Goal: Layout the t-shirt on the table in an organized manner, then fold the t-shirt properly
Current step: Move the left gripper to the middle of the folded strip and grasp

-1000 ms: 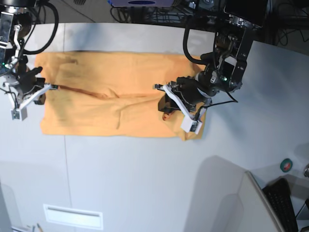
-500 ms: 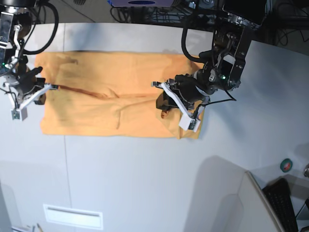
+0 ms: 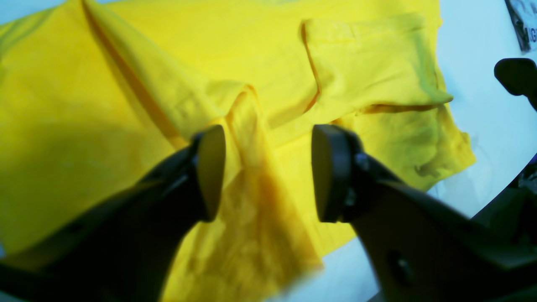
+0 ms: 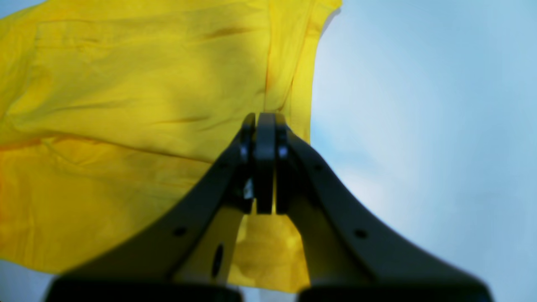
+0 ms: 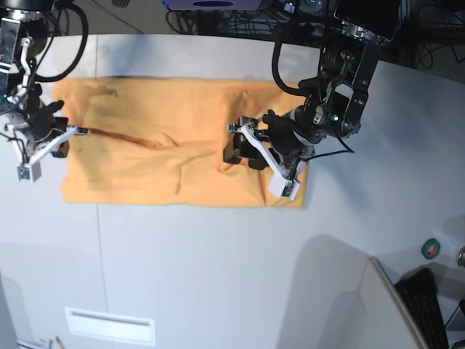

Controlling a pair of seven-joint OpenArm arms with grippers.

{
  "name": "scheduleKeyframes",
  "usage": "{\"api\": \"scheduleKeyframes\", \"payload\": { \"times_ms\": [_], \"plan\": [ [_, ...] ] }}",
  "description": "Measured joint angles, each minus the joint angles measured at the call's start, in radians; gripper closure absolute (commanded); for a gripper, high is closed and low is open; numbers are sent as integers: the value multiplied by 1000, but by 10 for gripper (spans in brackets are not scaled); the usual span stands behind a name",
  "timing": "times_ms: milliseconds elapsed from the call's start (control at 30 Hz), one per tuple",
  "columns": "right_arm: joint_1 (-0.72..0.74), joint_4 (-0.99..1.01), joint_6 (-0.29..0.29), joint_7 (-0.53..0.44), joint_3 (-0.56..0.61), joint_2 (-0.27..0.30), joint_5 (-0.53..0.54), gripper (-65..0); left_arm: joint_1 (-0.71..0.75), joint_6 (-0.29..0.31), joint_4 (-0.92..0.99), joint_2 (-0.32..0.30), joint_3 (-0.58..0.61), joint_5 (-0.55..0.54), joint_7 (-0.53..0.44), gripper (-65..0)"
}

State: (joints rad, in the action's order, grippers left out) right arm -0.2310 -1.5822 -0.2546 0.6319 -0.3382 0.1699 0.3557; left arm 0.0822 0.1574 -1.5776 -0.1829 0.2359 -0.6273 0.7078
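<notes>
The light orange t-shirt lies spread as a long rectangle on the white table; no print shows. My left gripper hovers over the shirt's right part. In the left wrist view it is open, with a raised ridge of the t-shirt between the pads. My right gripper is at the shirt's left edge. In the right wrist view it is shut on the t-shirt near its edge. A taut crease runs from it toward the shirt's middle.
A green tape roll and a black keyboard sit at the front right beside a slanted white panel. Cables and equipment line the far table edge. Bare table lies beside the shirt's edge.
My left gripper has moved leftward over the shirt, away from its right end. The shirt's right end has shifted slightly with it. The right arm has not moved.
</notes>
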Motion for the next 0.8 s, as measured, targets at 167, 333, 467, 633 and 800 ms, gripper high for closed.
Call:
{"api": "scheduleKeyframes", "payload": {
  "times_ms": [167, 333, 467, 633, 800],
  "plan": [
    [0, 0, 0, -1, 0, -2, 0, 0, -20, -1, 102, 32, 117, 8, 9, -382],
    [0, 0, 0, 0, -1, -2, 0, 0, -28, -3, 23, 16, 117, 3, 8, -354],
    [-1, 0, 0, 0, -5, -3, 0, 0, -14, -51, -30, -19, 56, -3, -5, -8],
    [-2, 0, 0, 0, -6, -3, 0, 0, 0, -169, 31, -17, -101, 2, 2, 0],
    [0, 0, 0, -3, -2, -2, 0, 0, -36, -176, 140, -8, -127, 4, -3, 0]
  ]
}}
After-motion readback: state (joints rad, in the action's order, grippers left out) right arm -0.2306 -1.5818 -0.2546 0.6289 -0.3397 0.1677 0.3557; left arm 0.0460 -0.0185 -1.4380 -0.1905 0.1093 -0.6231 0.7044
